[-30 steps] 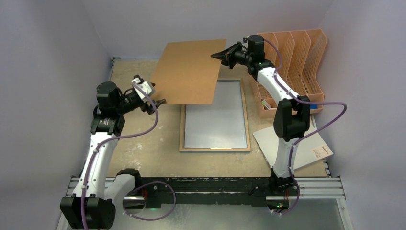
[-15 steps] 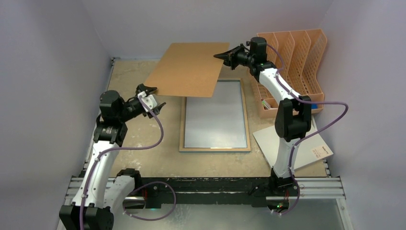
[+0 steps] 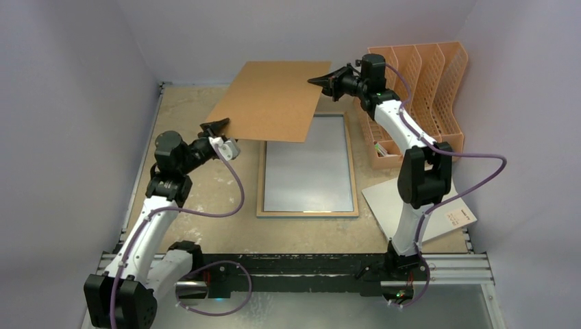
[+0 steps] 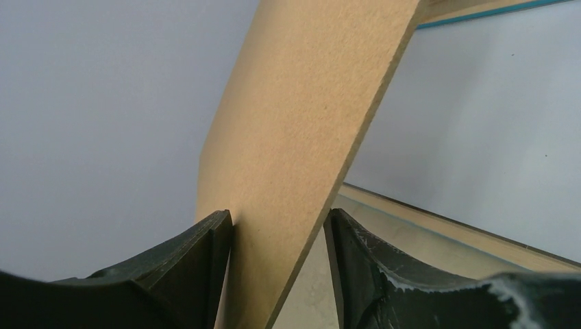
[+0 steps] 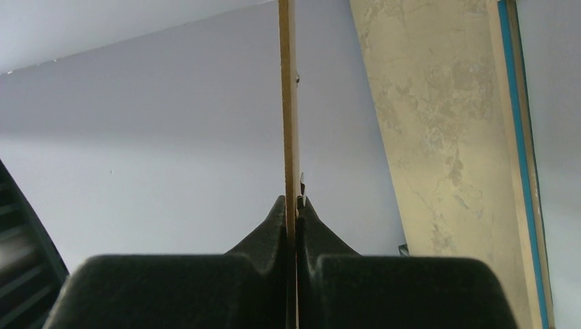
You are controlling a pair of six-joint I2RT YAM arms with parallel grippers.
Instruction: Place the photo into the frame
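Note:
The frame (image 3: 307, 212) lies flat mid-table, pale wood edges up, its glass pane showing; it also shows in the left wrist view (image 4: 445, 226) and the right wrist view (image 5: 521, 171). The photo is not in view. My right gripper (image 3: 322, 79) (image 5: 293, 205) is shut on the far right edge of the plain brown backing board (image 3: 274, 99) (image 5: 289, 103), holding it tilted above the frame's far end. My left gripper (image 3: 220, 133) (image 4: 277, 267) is open and straddles the board's near left corner (image 4: 301, 137). One finger touches the board and the other stands off.
A peach file organiser (image 3: 418, 82) stands at the back right, close behind the right arm. A white sheet with small print (image 3: 449, 214) lies at the front right, partly under that arm. Purple walls close in on three sides.
My left gripper has turned at the board's near left corner. The right gripper has barely moved.

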